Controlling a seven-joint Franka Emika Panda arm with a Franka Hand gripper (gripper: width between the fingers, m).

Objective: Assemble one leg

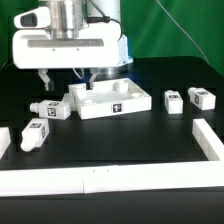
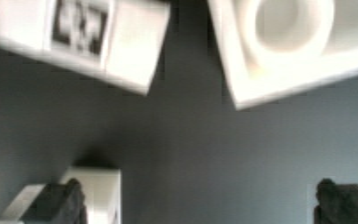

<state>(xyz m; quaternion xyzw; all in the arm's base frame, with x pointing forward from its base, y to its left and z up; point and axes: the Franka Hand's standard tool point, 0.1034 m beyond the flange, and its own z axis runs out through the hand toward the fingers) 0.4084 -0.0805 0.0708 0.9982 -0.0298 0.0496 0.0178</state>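
1. The leg lies on its side on the black table, just off the panel's edge on the exterior view's left, with its narrower round end pointing away from the panel. The wrist view shows its tagged block blurred, with a thin dark strip of table between it and the panel.
2. The gripper hangs above that leg and the nearest panel corner and touches neither. Its jaws stand wide apart with nothing between them. In the wrist view, one fingertip and the other sit at opposite sides with table and part of a white leg visible between.
3. The panel is a flat white square lying on the table, with a tag on the side facing the exterior camera. The wrist view shows one of its corners with a round socket.
4. A second leg lies tilted nearer the exterior camera, on that view's left and apart from the first.
5. A third leg sits near the panel on the exterior view's right, and a fourth leg is just beyond it.
6. A low white wall borders the table's near edge and turns along the exterior view's right.
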